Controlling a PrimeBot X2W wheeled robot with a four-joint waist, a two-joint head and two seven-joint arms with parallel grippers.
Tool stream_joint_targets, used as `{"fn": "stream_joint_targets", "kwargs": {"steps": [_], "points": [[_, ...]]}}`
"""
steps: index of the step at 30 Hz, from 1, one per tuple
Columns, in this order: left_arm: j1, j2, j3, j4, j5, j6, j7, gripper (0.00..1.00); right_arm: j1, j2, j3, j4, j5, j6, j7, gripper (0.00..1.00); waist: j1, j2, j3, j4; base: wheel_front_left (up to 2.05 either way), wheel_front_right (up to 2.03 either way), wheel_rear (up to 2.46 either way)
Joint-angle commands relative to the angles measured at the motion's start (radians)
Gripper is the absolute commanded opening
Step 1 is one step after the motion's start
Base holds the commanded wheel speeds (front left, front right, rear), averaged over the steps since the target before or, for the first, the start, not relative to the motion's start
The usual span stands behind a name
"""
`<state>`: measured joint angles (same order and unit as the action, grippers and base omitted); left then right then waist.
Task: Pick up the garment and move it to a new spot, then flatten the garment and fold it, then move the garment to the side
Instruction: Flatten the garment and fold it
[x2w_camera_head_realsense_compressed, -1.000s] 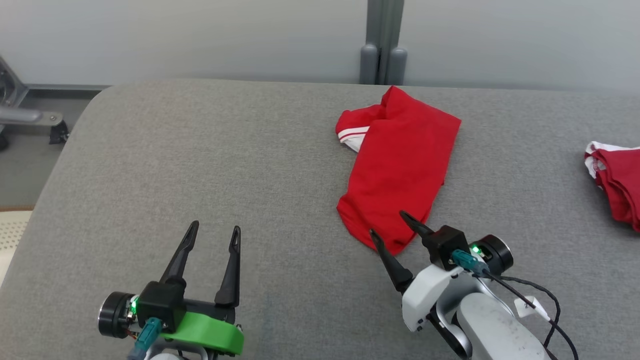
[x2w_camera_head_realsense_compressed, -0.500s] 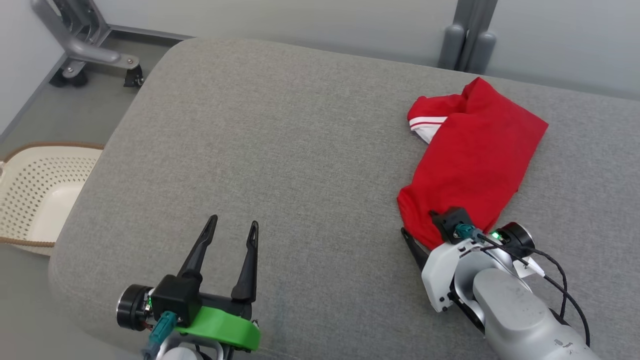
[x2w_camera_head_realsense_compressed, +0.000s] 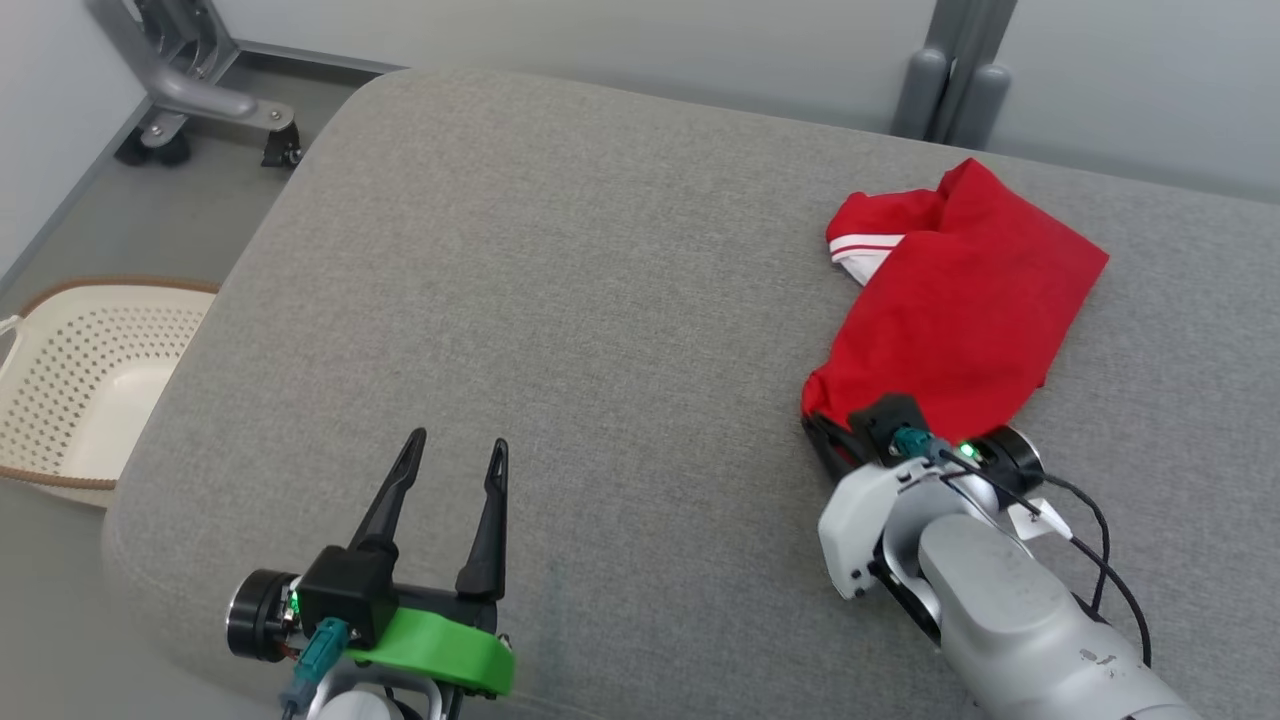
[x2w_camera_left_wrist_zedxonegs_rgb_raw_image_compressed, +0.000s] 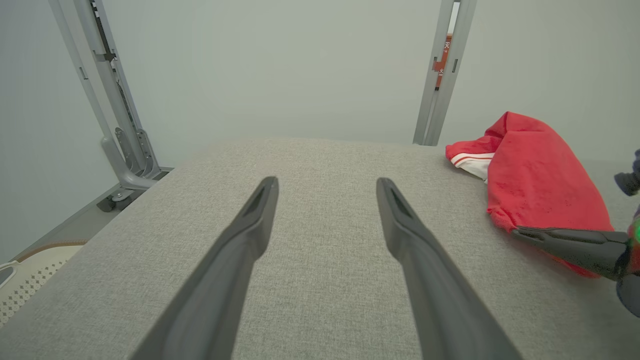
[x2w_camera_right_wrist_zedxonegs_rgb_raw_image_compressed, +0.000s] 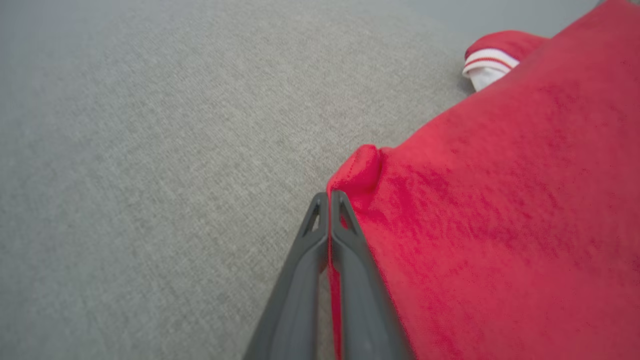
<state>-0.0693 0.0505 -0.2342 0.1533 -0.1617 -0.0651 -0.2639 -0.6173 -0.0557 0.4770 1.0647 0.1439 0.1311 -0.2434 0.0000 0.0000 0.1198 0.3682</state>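
Closed since the earlier frames, where its two dark fingers stood apart astride the nearest corner of the cloth, the right pincer (x2w_camera_right_wrist_zedxonegs_rgb_raw_image_compressed: 329, 197) is now shown with fingers pressed together on the hem corner of the red fabric garment (x2w_camera_right_wrist_zedxonegs_rgb_raw_image_compressed: 500, 200), white-striped at one sleeve cuff. A thin line of red is seen between the fingers in the right wrist view, and a small fold of hem is bunched just beyond the tips. The rest of the garment is spread on the grey upholstered surface (x2w_camera_head_realsense_compressed: 600, 300), ahead of the right pincer and to its right, the striped cuff lying farthest from it. The left pincer (x2w_camera_head_realsense_compressed: 457, 442) is held with fingers apart over bare surface, well apart from the right pincer on its left. Risk is judged to lie in the shallowness of the hold. Only an edge appears caught, so the cloth could be pulled free when lifted, or only the top layer could be raised and the remainder left trailing. Drag along the textured surface could be enough to strip it out. A cream perforated basket (x2w_camera_head_realsense_compressed: 80, 370) is seen on the floor beyond the left pincer, past the surface's edge. Apart from the closing and the slight gathering of the corner, the garment's lie is unchanged. The shift of the whole head view is attributed to camera movement, and the left pincer is as before.
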Motion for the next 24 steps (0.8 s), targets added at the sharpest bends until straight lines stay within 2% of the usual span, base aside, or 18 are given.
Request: {"fn": "stream_joint_targets", "kwargs": {"steps": [1,6,8,10,12,15,18,24], "points": [[0.008,0.0,0.006,0.001,0.01,-0.002,0.0,1.0,-0.019,0.003,0.021,-0.037,0.031,-0.001,-0.011,0.0,0.0,0.0,-0.033,-0.044,0.0,0.0,0.0],[0.022,0.001,0.011,0.003,0.014,-0.006,0.0,1.0,-0.05,0.004,0.167,-0.278,0.213,-0.001,-0.021,0.0,0.0,0.0,-0.064,-0.113,0.0,0.0,0.0],[0.024,0.001,0.012,0.003,0.011,-0.007,0.0,1.0,-0.076,0.004,0.204,-0.388,0.285,0.0,-0.021,0.0,0.0,0.0,-0.074,-0.138,0.0,0.0,0.0],[0.028,0.001,0.016,0.0,0.006,-0.004,0.0,1.0,-0.104,0.004,0.196,-0.502,0.355,0.0,-0.022,0.0,0.0,0.0,-0.082,-0.161,0.0,0.0,0.0],[0.035,0.001,0.024,-0.003,0.002,0.002,0.0,1.0,-0.123,0.002,0.159,-0.591,0.399,0.0,-0.021,0.0,0.0,0.0,-0.089,-0.186,0.0,0.0,0.0],[0.046,0.001,0.037,-0.008,0.0,0.005,0.0,1.0,-0.132,0.002,0.05,-0.688,0.416,-0.001,-0.022,0.0,0.0,0.0,-0.092,-0.229,0.0,0.0,0.0],[0.054,0.001,0.042,-0.013,-0.003,0.006,0.0,1.0,-0.09,-0.002,-0.068,-0.687,0.362,0.0,-0.021,0.0,0.0,0.0,-0.091,-0.265,0.0,0.0,0.0],[0.047,0.001,0.037,-0.021,-0.016,0.014,0.0,1.0,0.084,-0.065,-0.377,-0.634,0.314,0.0,-0.021,0.0,0.0,0.0,-0.076,-0.319,0.0,0.0,0.0]]}}
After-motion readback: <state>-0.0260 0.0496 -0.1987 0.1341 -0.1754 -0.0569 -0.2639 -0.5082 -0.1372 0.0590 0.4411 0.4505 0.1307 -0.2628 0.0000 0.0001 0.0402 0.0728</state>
